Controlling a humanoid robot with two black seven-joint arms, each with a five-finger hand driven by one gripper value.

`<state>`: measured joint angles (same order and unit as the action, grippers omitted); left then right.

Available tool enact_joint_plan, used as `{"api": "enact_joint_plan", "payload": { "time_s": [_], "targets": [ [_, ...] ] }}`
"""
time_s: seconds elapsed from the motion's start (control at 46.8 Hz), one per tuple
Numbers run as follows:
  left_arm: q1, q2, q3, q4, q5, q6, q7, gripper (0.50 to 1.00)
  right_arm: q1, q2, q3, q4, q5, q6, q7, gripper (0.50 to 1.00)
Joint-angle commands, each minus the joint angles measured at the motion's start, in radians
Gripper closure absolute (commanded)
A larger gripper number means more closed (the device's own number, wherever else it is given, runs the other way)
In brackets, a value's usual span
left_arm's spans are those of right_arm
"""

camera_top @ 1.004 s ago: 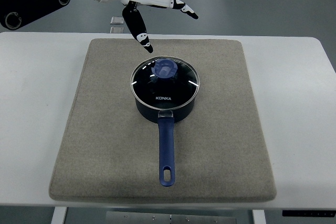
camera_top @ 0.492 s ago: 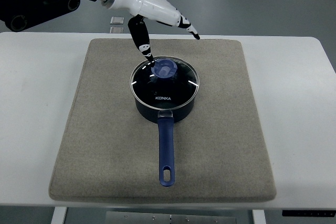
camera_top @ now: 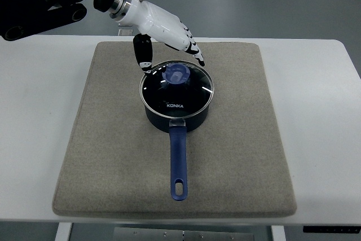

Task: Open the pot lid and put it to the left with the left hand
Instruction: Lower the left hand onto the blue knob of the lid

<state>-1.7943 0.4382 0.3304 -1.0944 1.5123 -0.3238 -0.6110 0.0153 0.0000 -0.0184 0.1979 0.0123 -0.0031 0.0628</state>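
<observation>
A dark blue saucepan [camera_top: 176, 118] stands in the middle of a tan mat [camera_top: 113, 139], its long blue handle [camera_top: 179, 165] pointing toward the near edge. On the pan sits a glass lid [camera_top: 186, 91] with a round blue knob [camera_top: 177, 74]. My left hand [camera_top: 172, 55], white with black fingertips, hangs just behind the knob, over the lid's far rim. Its thumb [camera_top: 144, 55] reaches down on the left of the knob and its fingers [camera_top: 194, 52] on the right. The hand is open and holds nothing.
The mat lies on a white table [camera_top: 316, 111] with bare surface on both sides. My black left arm [camera_top: 39, 4] comes in from the top left corner.
My left hand has come down and toward the pan, from above the mat's far edge to just behind the lid knob. The pan and lid have not moved.
</observation>
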Motion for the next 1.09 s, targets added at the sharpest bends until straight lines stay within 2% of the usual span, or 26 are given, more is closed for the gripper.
{"api": "enact_joint_plan", "payload": {
  "time_s": [0.0, 0.235, 1.069],
  "targets": [
    [0.0, 0.002, 0.001, -0.008, 0.005, -0.004, 0.0, 0.54, 0.0, 0.0, 0.0, 0.0, 0.0, 0.0, 0.0, 0.583],
    [0.01, 0.002, -0.001, -0.01, 0.0, -0.052, 0.0, 0.54, 0.0, 0.0, 0.0, 0.0, 0.0, 0.0, 0.0, 0.583],
    [0.066, -0.007, -0.007, 0.022, -0.012, -0.04, 0.0, 0.536, 0.0, 0.0, 0.0, 0.0, 0.0, 0.0, 0.0, 0.583]
  ]
}}
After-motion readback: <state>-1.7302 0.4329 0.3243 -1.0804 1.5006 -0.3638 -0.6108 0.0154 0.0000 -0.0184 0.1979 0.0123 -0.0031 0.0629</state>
